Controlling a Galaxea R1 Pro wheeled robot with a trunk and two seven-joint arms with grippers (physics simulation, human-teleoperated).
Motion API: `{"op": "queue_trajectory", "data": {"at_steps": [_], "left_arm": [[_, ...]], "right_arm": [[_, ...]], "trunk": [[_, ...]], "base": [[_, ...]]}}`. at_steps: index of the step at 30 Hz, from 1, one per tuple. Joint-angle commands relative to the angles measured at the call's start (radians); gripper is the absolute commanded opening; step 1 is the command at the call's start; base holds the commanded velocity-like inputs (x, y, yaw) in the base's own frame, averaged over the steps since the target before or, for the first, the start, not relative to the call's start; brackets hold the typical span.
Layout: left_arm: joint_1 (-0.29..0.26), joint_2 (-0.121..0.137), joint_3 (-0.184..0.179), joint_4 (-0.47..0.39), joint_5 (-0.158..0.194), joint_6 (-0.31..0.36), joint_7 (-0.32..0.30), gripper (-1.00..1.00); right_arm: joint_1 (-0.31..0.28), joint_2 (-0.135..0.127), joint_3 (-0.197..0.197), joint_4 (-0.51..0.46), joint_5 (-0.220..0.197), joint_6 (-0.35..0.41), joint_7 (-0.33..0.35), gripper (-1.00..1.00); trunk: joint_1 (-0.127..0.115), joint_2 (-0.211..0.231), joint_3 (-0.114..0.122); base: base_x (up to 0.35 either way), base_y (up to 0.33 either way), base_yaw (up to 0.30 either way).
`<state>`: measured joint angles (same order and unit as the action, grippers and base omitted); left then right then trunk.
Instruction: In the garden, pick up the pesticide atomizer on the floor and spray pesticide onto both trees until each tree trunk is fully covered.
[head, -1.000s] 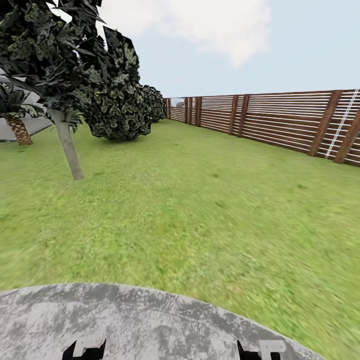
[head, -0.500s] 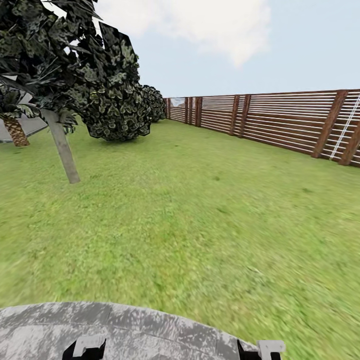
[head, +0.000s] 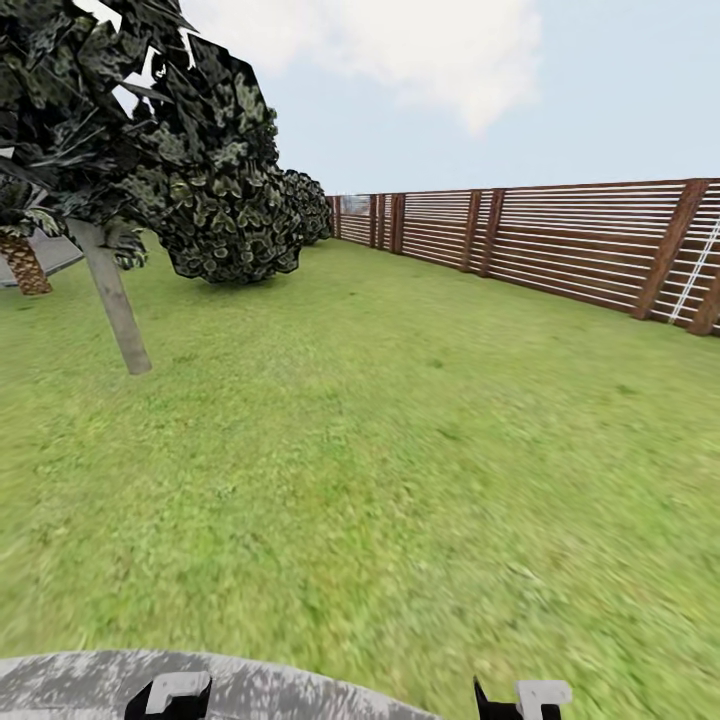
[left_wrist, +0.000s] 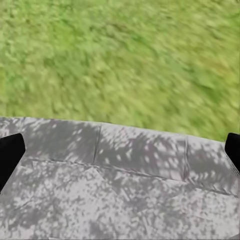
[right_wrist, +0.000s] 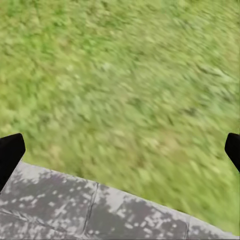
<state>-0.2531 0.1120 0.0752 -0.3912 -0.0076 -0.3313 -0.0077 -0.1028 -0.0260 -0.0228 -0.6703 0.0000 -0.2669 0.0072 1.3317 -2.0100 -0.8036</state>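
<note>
Far ahead-left of both wide-apart pincers (left_wrist: 120, 150) (right_wrist: 120, 150), a tree trunk (head: 112, 300) on lawn (head: 400, 420).

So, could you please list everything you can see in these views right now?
Lawn: one, green, across the ground ahead.
Fence: one, brown horizontal slats, along the right and far side.
Tree: one, pale grey trunk with dark-green crown, far left.
Bushes: a dark-green leafy mass behind the tree; count unclear.
Palm trunk: one, scaly brown, left edge.
Paving: grey mottled slabs under the robot.
Sky: pale blue with white cloud.
Left gripper: dark fingertips wide apart, empty.
Right gripper: same, over the lawn's edge.
</note>
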Motion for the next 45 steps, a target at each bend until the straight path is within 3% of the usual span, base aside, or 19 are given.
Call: {"op": "queue_trajectory", "data": {"at_steps": [1,33,45], "left_arm": [[0.000,0.000,0.000,0.000,0.000,0.000,0.000,1.00],[0.000,-0.001,0.000,0.001,0.000,0.000,0.000,1.00],[0.000,0.000,0.000,0.000,0.001,0.000,0.000,1.00]], "right_arm": [[0.000,0.000,0.000,0.000,0.000,0.000,0.000,1.00],[0.000,-0.009,-0.002,-0.006,0.000,0.000,-0.002,1.00],[0.000,-0.009,-0.002,-0.005,0.000,-0.001,-0.003,1.00]], "trunk": [[0.000,0.000,0.000],[0.000,0.000,0.000],[0.000,0.000,0.000]], "base": [[0.340,0.000,0.000],[0.340,0.000,0.001],[0.340,0.000,0.230]]}}
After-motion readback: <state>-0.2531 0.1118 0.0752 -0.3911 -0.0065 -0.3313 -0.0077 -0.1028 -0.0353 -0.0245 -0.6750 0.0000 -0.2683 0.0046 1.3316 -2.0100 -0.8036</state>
